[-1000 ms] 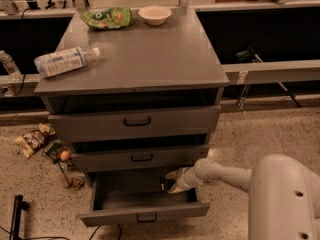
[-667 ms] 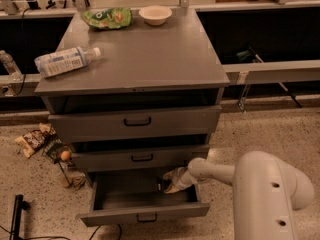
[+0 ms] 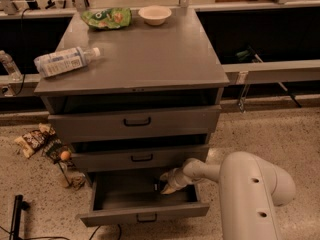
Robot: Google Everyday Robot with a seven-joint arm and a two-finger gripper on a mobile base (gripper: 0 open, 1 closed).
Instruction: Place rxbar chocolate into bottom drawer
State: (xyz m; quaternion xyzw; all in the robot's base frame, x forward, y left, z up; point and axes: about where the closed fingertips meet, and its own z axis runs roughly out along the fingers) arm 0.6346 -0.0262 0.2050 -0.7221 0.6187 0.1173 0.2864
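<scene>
Low inside the open bottom drawer (image 3: pixel 142 212), near its right wall; the gripper (image 3: pixel 165 183) is opening at the dark rxbar chocolate (image 3: pixel 158 186).

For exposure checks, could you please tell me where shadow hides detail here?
Camera view: the cabinet top is evenly lit; the bottom drawer lies in shadow inside; the pale gripper, over its right side, stands out.

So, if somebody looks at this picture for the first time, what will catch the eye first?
First the big pale robot arm at the lower right, with its end effector in the right side of the open bottom drawer of the grey cabinet. Next, the cabinet top: a water bottle lying on its side at the left, a green snack bag and a small bowl at the back.
</scene>
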